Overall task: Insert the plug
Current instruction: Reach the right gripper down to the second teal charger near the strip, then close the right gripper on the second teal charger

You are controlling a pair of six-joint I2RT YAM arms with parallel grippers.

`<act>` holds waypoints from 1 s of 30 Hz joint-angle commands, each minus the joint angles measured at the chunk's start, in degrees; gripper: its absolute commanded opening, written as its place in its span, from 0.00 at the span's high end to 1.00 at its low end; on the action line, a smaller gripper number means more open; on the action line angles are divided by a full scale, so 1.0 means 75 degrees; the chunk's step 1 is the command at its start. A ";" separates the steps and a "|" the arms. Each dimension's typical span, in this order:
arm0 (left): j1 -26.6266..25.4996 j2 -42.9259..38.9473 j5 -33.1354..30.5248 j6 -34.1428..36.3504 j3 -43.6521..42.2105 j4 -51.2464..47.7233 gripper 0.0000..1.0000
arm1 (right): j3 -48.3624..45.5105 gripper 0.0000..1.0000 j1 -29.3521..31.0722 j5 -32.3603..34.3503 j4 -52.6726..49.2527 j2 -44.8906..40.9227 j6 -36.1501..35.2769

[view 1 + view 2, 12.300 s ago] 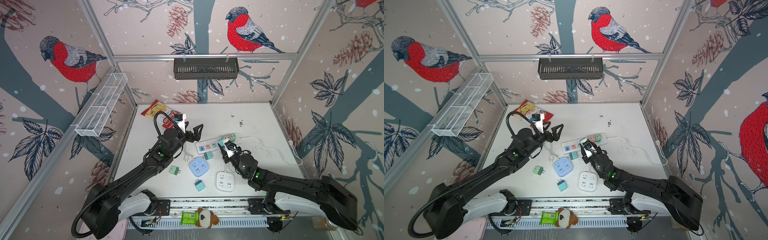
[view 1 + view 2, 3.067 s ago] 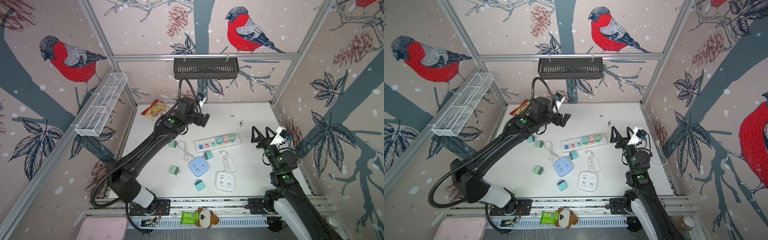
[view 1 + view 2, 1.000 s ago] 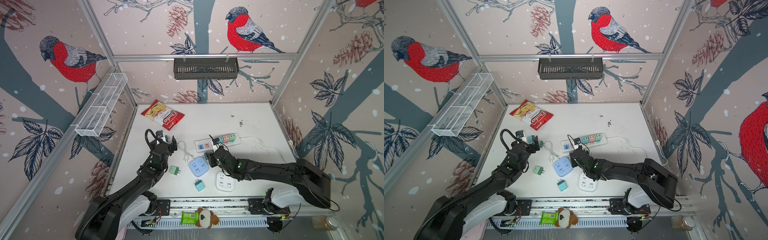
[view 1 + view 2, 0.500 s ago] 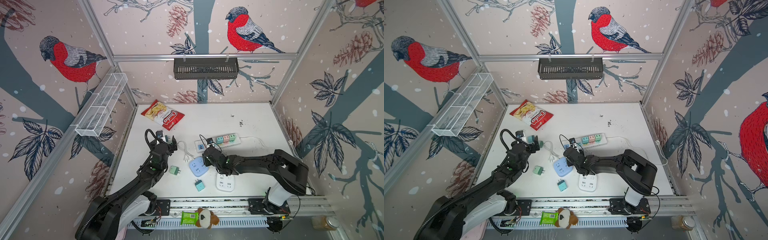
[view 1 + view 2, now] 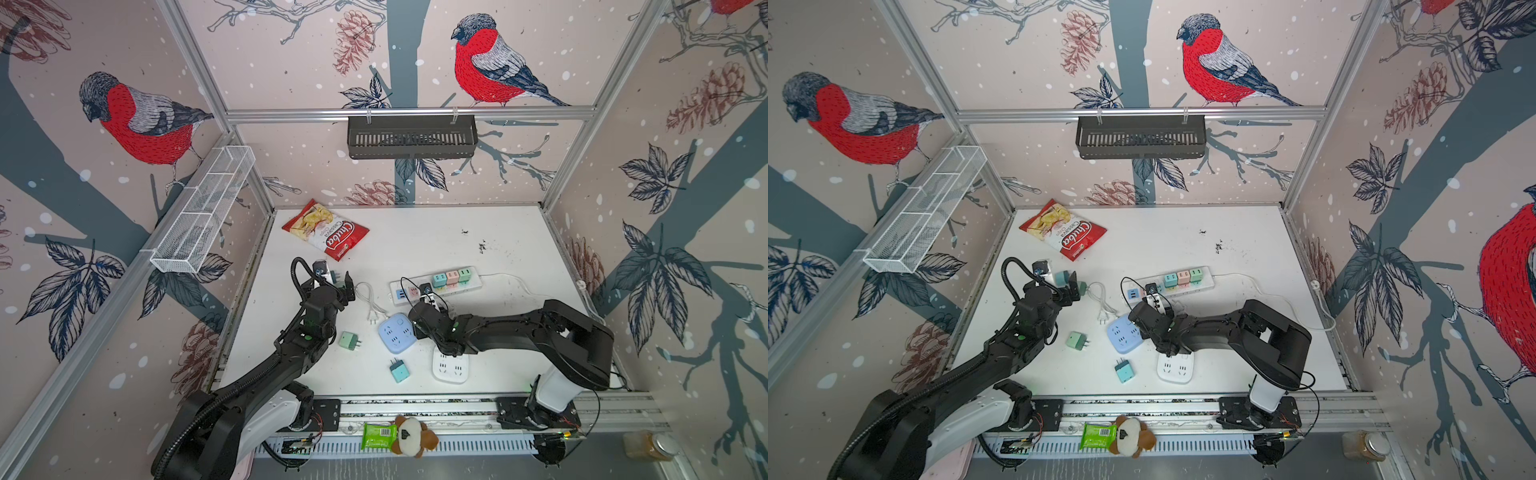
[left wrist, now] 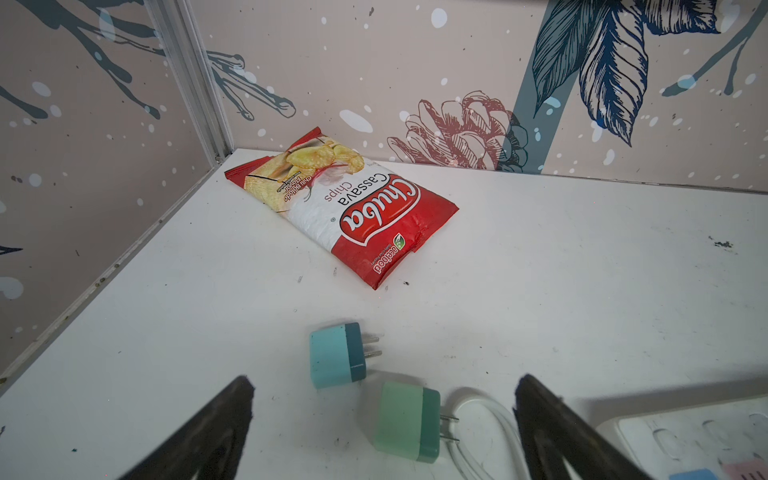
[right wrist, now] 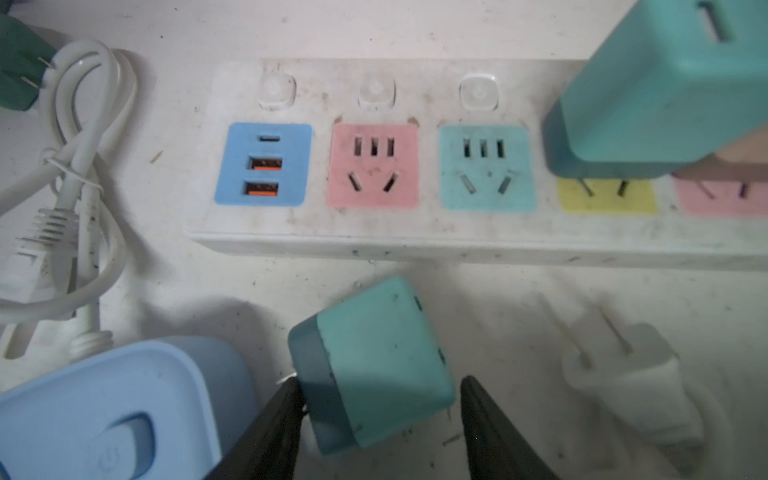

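My right gripper (image 7: pixel 380 380) sits low, just in front of the strip (image 7: pixel 374 245), its jaws narrow and straddling the teal plug (image 7: pixel 374 361). One finger touches the plug's dark end, but I cannot tell whether they pinch it. The teal plug lies tilted on the table, just short of the strip's free pink socket (image 7: pixel 372 166). My left gripper (image 6: pixel 384 379) is spread wide and holds nothing. It is past the strip's USB end, by a green plug (image 6: pixel 407 419).
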 commanded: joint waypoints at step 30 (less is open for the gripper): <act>0.0019 -0.0180 0.0056 -0.0045 -0.0088 0.0364 0.03 | -0.0249 0.28 -0.0214 -0.0247 0.0169 -0.0198 0.0589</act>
